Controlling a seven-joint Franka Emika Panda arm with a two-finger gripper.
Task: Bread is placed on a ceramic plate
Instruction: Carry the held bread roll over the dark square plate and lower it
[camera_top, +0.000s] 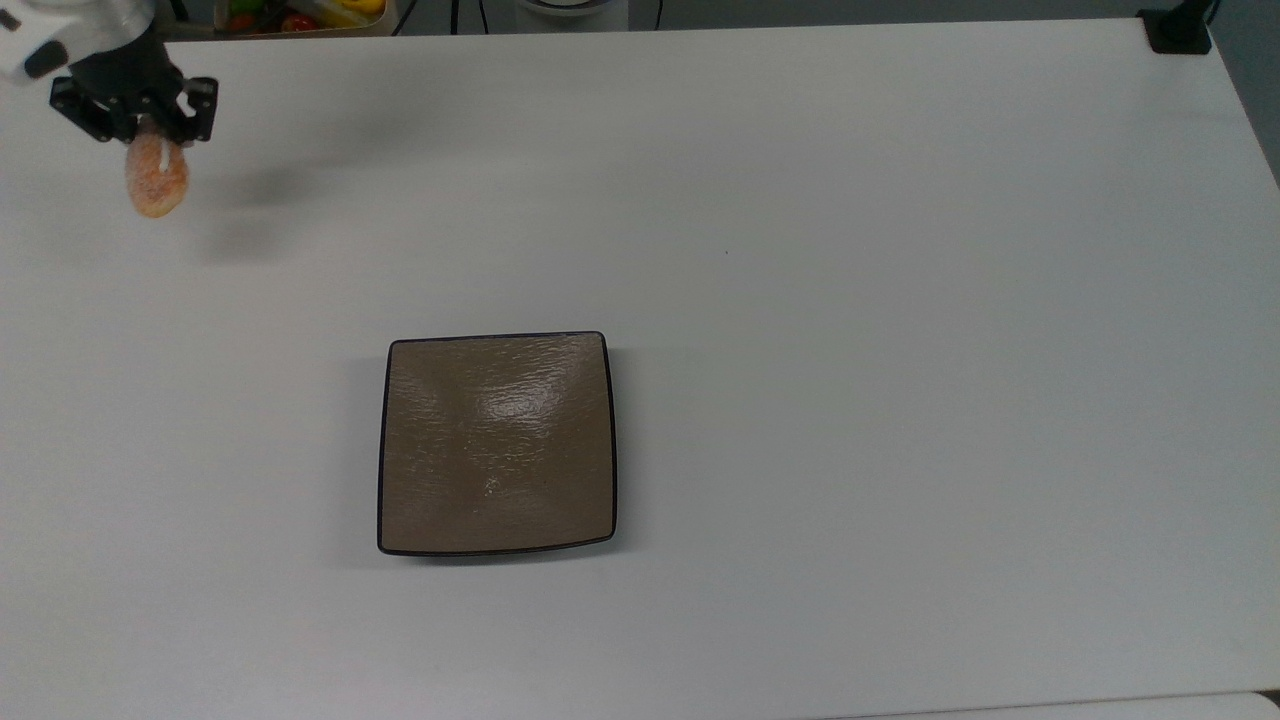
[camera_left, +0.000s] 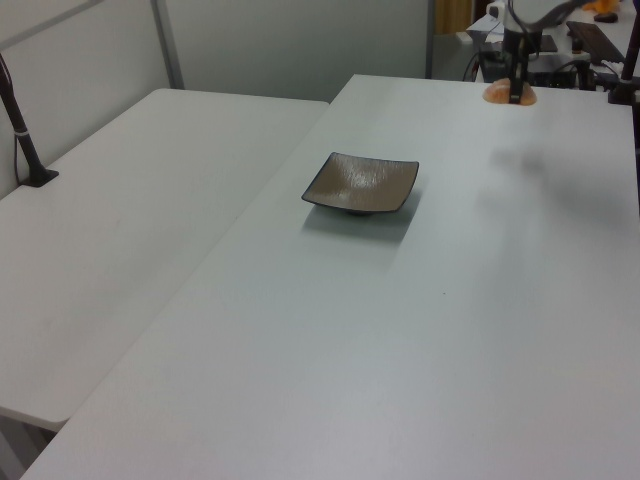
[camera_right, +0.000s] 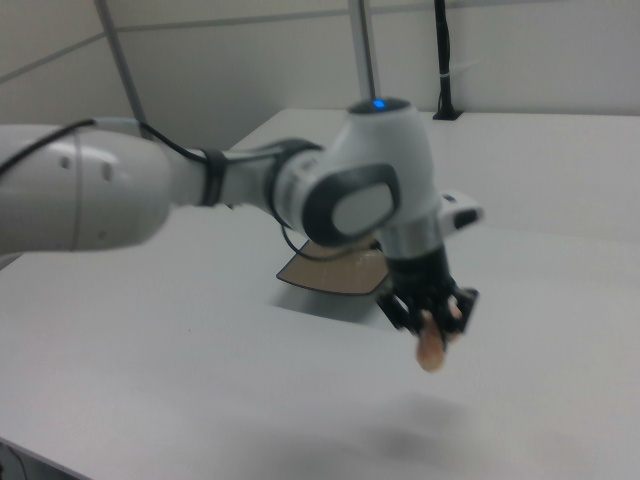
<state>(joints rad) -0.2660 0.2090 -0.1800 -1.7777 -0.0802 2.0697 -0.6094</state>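
Aloft, bread (camera_top: 156, 183) between fingers (camera_top: 190, 121)

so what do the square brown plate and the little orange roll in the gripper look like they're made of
The square brown plate with a thin black rim looks like glazed ceramic: a bright glare sits on its rippled, glossy surface. The small oval orange-brown roll, held in the black gripper, looks like sugared bread, with a matte, grainy crust and a white stripe; it could equally be a foam or plastic replica.

Two white tables (camera_left: 150, 190) stand side by side before pale walls (camera_left: 290, 45).
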